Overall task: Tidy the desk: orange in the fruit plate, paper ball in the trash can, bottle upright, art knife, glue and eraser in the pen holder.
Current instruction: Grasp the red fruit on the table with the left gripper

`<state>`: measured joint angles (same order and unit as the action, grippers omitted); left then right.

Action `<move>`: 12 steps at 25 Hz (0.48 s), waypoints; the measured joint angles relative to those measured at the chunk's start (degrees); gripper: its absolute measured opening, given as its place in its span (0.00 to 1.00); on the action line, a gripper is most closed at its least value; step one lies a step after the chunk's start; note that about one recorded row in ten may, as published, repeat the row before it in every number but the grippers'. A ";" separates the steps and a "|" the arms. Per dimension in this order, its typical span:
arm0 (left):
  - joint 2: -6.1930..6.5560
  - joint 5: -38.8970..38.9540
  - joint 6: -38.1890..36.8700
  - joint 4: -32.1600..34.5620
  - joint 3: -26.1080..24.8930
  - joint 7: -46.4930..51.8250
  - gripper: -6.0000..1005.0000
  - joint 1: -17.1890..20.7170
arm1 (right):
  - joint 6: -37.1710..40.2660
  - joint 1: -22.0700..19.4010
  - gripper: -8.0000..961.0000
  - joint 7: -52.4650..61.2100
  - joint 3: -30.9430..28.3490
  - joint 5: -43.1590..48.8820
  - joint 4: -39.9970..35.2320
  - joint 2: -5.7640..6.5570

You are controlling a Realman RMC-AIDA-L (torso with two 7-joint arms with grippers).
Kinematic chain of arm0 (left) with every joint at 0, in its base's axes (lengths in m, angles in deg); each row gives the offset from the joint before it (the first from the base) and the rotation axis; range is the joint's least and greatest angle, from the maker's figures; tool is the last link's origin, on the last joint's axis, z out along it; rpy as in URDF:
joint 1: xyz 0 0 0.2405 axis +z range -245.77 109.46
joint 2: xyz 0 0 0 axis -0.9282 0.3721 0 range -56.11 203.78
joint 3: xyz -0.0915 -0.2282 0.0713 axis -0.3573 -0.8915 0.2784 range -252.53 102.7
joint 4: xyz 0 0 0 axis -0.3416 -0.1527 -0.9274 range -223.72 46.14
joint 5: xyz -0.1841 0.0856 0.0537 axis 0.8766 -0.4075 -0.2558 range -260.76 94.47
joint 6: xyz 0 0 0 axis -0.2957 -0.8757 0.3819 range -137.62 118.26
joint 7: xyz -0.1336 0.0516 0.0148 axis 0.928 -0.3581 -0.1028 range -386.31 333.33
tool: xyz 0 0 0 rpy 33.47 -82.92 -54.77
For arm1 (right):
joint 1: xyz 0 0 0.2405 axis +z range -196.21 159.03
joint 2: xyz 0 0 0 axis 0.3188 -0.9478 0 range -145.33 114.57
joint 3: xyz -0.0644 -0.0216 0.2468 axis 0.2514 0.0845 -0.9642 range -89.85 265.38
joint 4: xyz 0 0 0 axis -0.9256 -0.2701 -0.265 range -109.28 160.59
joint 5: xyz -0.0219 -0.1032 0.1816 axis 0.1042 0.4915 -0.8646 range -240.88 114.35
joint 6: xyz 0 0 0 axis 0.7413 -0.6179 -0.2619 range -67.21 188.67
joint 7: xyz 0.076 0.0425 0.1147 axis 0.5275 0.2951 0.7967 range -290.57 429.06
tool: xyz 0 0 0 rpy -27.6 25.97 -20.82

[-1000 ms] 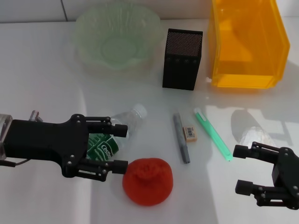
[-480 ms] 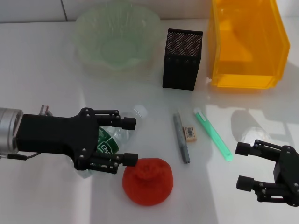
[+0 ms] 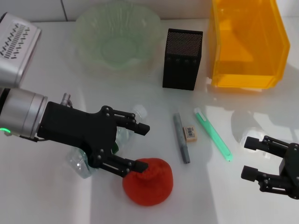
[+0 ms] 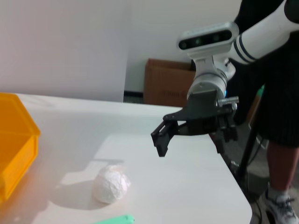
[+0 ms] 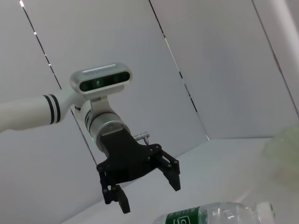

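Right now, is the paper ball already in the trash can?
No. In the left wrist view the paper ball lies on the table, outside the trash can.

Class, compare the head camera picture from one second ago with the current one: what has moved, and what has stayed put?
The left gripper, open, swung toward the orange, its fingers now over the bottle, one tip at the fruit. The right gripper, open, drifted slightly rightward. Nothing was grasped. The bottle stayed lying; the orange, eraser and pen holder are unmoved.
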<state>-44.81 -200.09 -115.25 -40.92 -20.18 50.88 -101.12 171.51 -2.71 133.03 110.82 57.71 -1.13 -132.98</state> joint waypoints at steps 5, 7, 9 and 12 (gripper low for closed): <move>-0.01 -0.73 0.30 15.50 9.94 10.07 0.75 0.51 | -0.80 -0.04 0.87 0.00 -0.55 0.00 0.24 0.00; -0.03 -1.13 0.65 17.75 11.62 11.16 0.75 0.56 | -0.97 -0.04 0.87 0.00 -0.55 -0.01 0.38 0.00; -0.06 -1.43 1.03 19.07 12.61 11.82 0.75 0.59 | -1.38 -0.06 0.87 0.00 -0.58 -0.01 0.66 0.00; -0.17 -3.16 6.60 20.76 20.01 13.42 0.75 0.70 | -1.85 -0.07 0.87 -0.01 -0.63 -0.04 0.97 0.00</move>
<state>-44.98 -203.24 -108.65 -20.16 -0.17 64.30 -100.42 169.66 -2.77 133.02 110.18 57.67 -0.16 -132.98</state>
